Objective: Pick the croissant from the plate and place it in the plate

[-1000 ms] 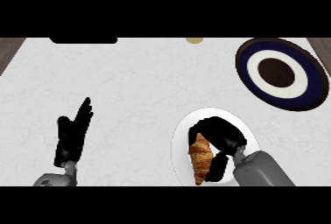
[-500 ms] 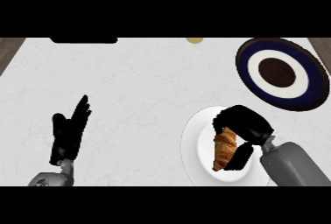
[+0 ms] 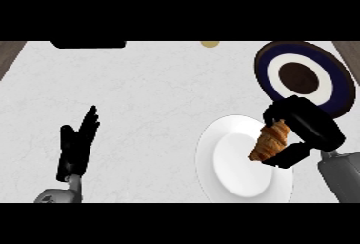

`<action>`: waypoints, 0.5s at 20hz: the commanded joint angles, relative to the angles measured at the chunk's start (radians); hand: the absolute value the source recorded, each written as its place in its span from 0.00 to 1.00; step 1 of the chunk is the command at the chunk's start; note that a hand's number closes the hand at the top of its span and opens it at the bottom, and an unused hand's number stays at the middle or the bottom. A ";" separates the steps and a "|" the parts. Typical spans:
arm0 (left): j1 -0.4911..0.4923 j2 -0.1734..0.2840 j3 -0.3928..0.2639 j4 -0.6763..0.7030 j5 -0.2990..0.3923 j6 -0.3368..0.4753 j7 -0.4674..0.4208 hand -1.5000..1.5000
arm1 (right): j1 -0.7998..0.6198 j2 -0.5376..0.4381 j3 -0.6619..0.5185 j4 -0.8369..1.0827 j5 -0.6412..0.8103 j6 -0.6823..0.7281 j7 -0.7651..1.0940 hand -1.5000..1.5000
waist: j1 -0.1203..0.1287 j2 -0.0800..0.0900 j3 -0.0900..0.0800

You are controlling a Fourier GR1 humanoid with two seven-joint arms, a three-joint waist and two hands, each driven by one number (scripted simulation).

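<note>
golden-brown croissant (image 3: pixel 271 141); plain white plate (image 3: pixel 232 167); navy-ringed plate (image 3: pixel 336 71)

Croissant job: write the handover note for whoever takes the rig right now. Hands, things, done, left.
Right hand: shut on the croissant, holding it over the right part of the white plate.
Left hand: open, fingers up, resting at the lower left of the counter, holding nothing.
Dark blue plate with the white ring and dark centre: at the upper right, nothing on it.
Done: croissant grasped.
Left: carry it up and right to the dark blue plate, set it down, open the hand, pull back.
</note>
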 commanded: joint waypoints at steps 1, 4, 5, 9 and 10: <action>-0.050 0.008 0.023 0.038 0.008 -0.007 0.021 0.50 | 0.017 0.002 -0.128 -0.106 -0.128 -0.027 -0.023 1.00 | -0.015 -0.002 -0.001; -0.049 0.015 0.036 0.012 0.016 -0.008 0.031 0.50 | -0.011 0.016 -0.224 -0.115 -0.164 -0.096 -0.008 1.00 | -0.008 0.000 0.000; 0.000 -0.024 -0.002 0.006 -0.008 0.012 -0.004 0.50 | 0.007 0.002 -0.256 -0.148 -0.186 -0.078 0.016 1.00 | -0.007 -0.002 -0.001; 0.064 0.013 0.014 -0.061 0.007 -0.036 -0.025 0.50 | 0.012 0.023 -0.291 -0.172 -0.180 -0.044 0.120 1.00 | 0.008 0.000 -0.001; -0.017 0.011 0.041 0.038 0.026 -0.053 -0.025 0.50 | -0.057 -0.011 -0.343 -0.056 -0.208 -0.035 0.072 1.00 | 0.008 0.003 -0.001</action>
